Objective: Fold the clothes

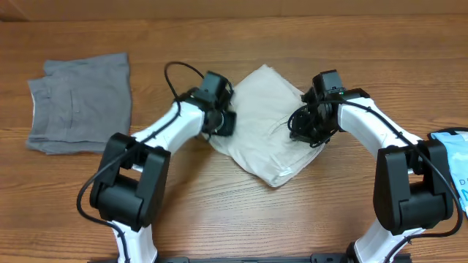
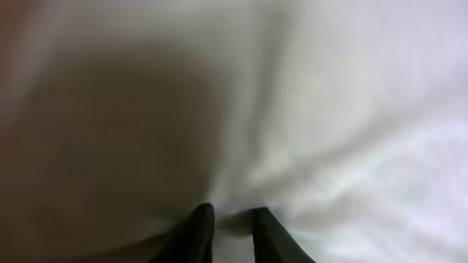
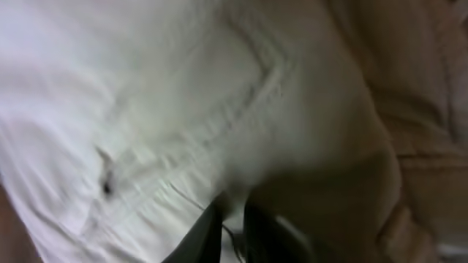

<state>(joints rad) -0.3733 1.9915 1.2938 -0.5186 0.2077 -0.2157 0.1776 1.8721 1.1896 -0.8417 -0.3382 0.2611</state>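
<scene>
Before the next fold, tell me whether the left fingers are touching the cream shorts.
Touching. Left wrist view: left fingers are part open at a ridge of cream shorts.

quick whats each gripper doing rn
left gripper: part open, moving over the cream shorts
right gripper: closed, pinching the cream shorts

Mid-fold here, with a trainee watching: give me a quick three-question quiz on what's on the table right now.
1. True or false: both pairs of jaws are closed on the cream shorts.
2. The grey shorts lie: A) under the cream shorts; B) apart from them, on the left arm's side; C) in the right jaws.
3. Fill in: the light-blue item lies at the ____ edge of the overhead view.
Key: 1 false; 2 B; 3 right.
</scene>
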